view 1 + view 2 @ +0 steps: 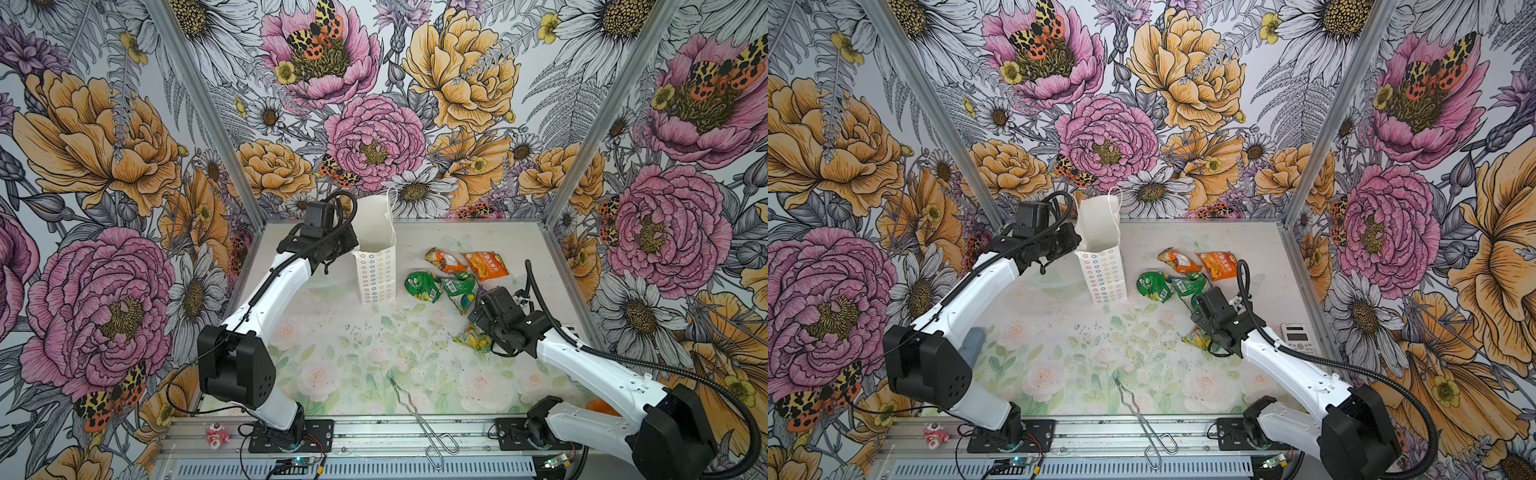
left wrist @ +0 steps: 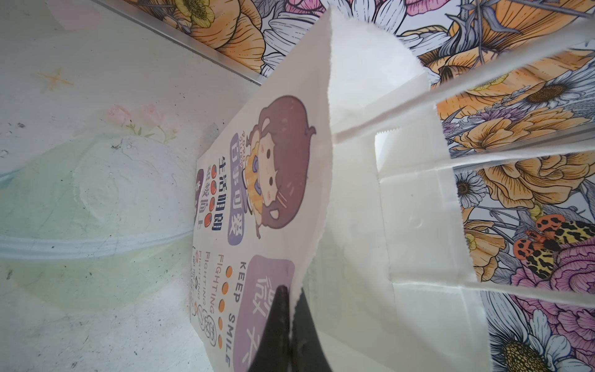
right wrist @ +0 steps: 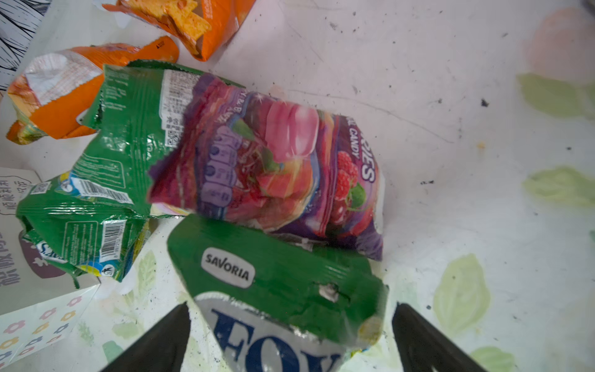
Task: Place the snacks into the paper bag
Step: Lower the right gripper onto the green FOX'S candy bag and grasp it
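While left arm point(image 1: 274, 286) stretches, bag point(image 1: 376, 274) seems pinched.

Light: bright, even, diffuse. You'll find only faint, soft shadows on the table point(image 1: 365, 332). Top views: sharp, walls bowed toward the edges. Wrist views: glare streaks on the green packet point(image 3: 128, 128); paper bag point(image 2: 360, 80) whites nearly blown out — nearest foreground soft.

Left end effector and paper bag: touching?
Touching. The left wrist view shows the left end effector shut on the left wall of the paper bag, with the wall's edge pinched between its jaws.
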`<state>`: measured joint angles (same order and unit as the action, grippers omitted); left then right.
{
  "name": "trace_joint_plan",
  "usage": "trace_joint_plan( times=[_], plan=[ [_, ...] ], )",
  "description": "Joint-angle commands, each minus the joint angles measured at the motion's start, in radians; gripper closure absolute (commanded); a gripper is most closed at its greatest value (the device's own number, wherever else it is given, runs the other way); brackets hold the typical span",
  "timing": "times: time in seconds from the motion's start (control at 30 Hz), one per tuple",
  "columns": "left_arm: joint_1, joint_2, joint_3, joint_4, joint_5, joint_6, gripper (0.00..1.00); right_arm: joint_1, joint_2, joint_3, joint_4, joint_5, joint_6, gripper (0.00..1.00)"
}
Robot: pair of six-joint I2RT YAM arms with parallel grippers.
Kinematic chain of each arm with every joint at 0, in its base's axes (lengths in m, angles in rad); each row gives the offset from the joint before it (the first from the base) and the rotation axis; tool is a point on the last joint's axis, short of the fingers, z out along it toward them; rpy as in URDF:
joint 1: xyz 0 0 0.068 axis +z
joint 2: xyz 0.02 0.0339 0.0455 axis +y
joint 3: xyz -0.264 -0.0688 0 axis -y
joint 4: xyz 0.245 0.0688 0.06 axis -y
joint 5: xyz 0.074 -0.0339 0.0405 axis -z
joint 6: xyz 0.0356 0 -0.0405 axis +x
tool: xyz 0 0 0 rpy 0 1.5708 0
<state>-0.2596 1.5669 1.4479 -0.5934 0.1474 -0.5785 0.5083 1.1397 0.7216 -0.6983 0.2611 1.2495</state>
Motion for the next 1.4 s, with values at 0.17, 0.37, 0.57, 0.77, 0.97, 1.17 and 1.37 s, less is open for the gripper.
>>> trace_joint_plan(
  times=[0.17, 0.37, 0.57, 0.77, 0.97, 1.17, 1.37],
  plan=[
    [-0.001, 0.011, -0.014, 0.013, 0.007, -0.009, 1.0, -0.019, 0.076, 0.006, 0.028, -0.038, 0.011, 0.0],
    [0.002, 0.016, -0.016, 0.014, 0.012, -0.007, 1.0, -0.03, 0.12, -0.001, 0.067, -0.048, 0.011, 0.0],
    [0.005, 0.019, -0.016, 0.013, 0.014, -0.008, 1.0, -0.039, 0.17, -0.011, 0.111, -0.067, 0.012, 0.0],
    [0.008, 0.016, -0.02, 0.013, 0.012, -0.008, 1.0, -0.044, 0.221, -0.022, 0.167, -0.085, -0.001, 0.0],
    [0.008, 0.019, -0.019, 0.014, 0.011, -0.011, 1.0, -0.045, 0.276, -0.039, 0.22, -0.113, -0.007, 0.0],
    [0.008, 0.013, -0.025, 0.013, 0.004, -0.011, 1.0, -0.045, 0.307, -0.037, 0.239, -0.129, -0.025, 0.0],
    [0.007, 0.014, -0.027, 0.014, 0.005, -0.011, 1.0, -0.045, 0.291, -0.037, 0.238, -0.117, -0.044, 0.06]
  ],
)
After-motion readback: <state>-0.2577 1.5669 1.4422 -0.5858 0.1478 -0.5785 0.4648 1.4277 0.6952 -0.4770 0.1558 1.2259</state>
